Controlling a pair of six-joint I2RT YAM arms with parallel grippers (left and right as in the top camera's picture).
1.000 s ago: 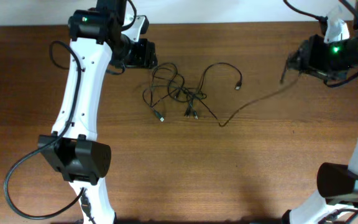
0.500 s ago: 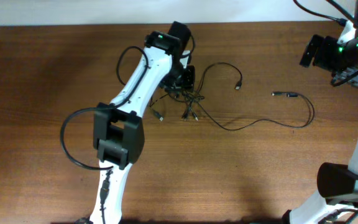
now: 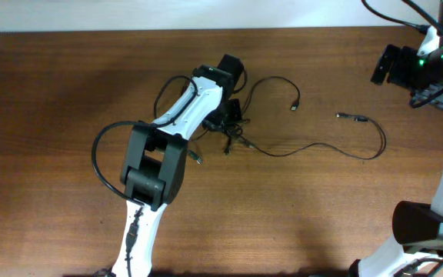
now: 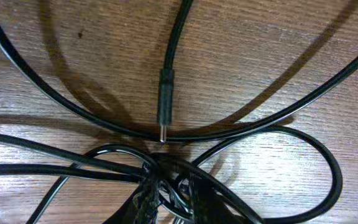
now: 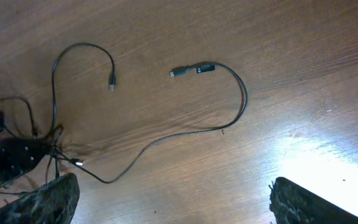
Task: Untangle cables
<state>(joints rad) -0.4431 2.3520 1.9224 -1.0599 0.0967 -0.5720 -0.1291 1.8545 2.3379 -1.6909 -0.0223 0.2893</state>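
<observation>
The cables form a knotted clump (image 3: pixel 228 137) at the table's middle, partly hidden under my left gripper (image 3: pixel 233 115). In the left wrist view the left gripper (image 4: pixel 173 202) has its dark fingers (image 4: pixel 145 200) pressed close on strands of the knot, and a small plug (image 4: pixel 165 99) lies just beyond. One loose strand (image 3: pixel 314 146) runs right from the knot and curls back to a plug end (image 3: pixel 352 117). Another loop rises to a plug (image 3: pixel 294 106). My right gripper (image 3: pixel 383 69) hovers at the far right, wide open and empty (image 5: pixel 179 205), with the loose strand (image 5: pixel 229 118) lying ahead of it.
Brown wooden table (image 3: pixel 68 154). The left arm's white links (image 3: pixel 183 115) stretch from its base (image 3: pixel 141 223) at the front across to the knot. The right arm's base (image 3: pixel 425 223) stands at the front right. The table's back edge (image 3: pixel 206 29) meets a white wall.
The left arm swung from the back left onto the knot and its jaws narrowed. The right gripper let go of the strand, opened wide and drew back; the strand now lies on the table.
</observation>
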